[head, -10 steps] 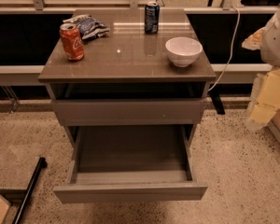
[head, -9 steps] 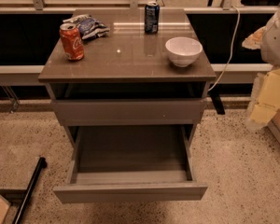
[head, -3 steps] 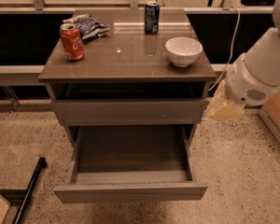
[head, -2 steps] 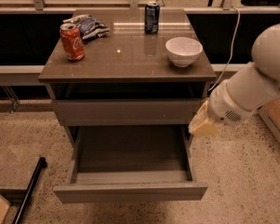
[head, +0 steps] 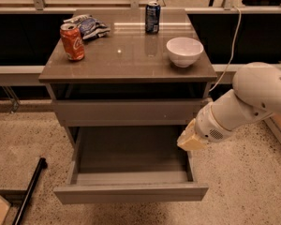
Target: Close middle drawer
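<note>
At centre right of the frame, your claw hangs just beside the right wall of the pulled-out middle drawer; you cannot tell whether the claw is open.

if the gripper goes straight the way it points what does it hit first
Most likely the right wall of the open middle drawer; the gripper hangs just above it, pointing down-left. Depth is unclear, so it may clear the wall.
</note>
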Available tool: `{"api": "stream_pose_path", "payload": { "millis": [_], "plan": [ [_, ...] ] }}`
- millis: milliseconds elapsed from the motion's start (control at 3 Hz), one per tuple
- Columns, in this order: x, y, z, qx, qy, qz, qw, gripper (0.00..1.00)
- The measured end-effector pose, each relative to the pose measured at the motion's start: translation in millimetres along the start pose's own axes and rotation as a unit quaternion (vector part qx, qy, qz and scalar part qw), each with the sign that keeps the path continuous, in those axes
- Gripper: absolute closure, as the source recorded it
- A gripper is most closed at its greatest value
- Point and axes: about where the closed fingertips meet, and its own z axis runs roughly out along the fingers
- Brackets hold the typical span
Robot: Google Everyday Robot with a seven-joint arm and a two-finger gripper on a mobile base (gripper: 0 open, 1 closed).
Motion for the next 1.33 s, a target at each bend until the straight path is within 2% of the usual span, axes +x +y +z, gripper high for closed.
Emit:
{"api": "stream_pose_path", "payload": {
  "millis": [333,667,1000,1333],
  "plan": [
    [13.3,0.4,38.9,-0.019,-0.011,0.013,0.9997,1.00],
    [54.6,5.1,126.6,-0.069,-0.018,0.050,0.9962,1.00],
    [79.8,9.6,174.4,-0.100,-0.021,0.075,0.9919,1.00],
    [106.8,19.7,210.5,-0.131,-0.013,0.103,0.9859,1.00]
  ]
}}
